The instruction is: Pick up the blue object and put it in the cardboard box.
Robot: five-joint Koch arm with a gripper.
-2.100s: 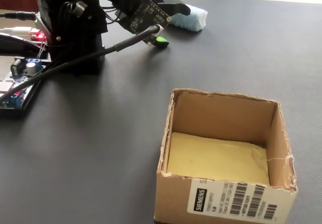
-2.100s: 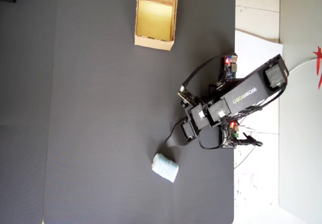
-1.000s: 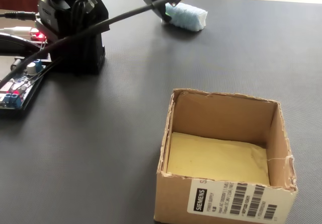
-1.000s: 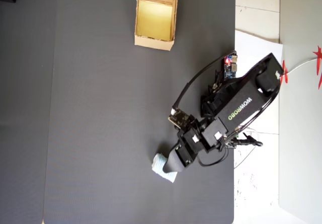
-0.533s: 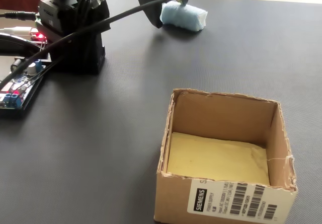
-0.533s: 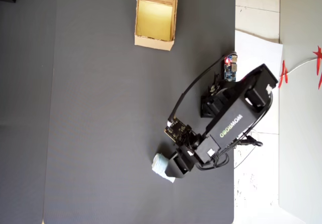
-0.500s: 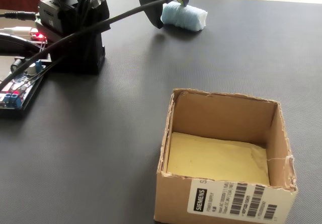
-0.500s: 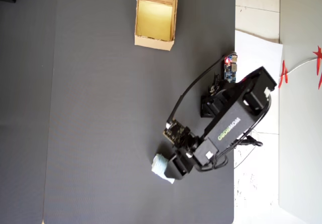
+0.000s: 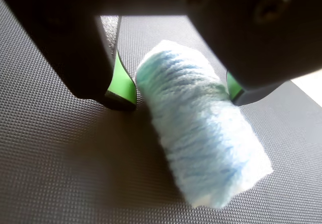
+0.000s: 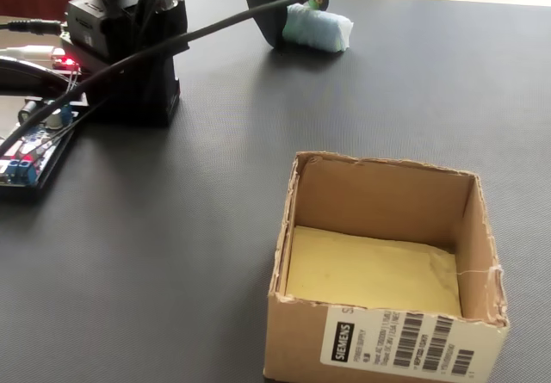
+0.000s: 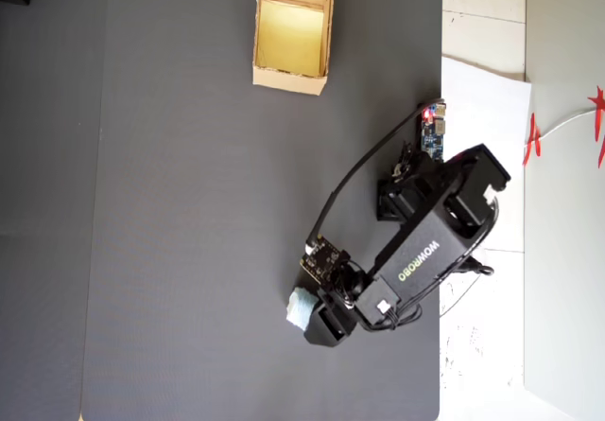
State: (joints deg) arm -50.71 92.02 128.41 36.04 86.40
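Wrist view: your gripper (image 9: pixel 178 90) is sitting w/ jaws spread, straddling the blue object (image 9: pixel 204 128), which is lying on the dark mat (image 9: pixel 60 173); contact w/ the green pads (image 9: pixel 123 80) unclear. Overhead, the cardboard box (image 11: pixel 289 80) is sitting well apart, open side up.

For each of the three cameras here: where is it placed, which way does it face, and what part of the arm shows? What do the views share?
Wrist view: rides on the gripper, looking down at the blue object on the dark mat; the two green-padded jaws straddle it, open.
Fixed view: low at the table's edge, behind the cardboard box, facing the arm's base.
Overhead view: above, looking straight down on the mat; the whole arm shows.
Shared: all three show the blue object; the fixed and overhead views both show the box.
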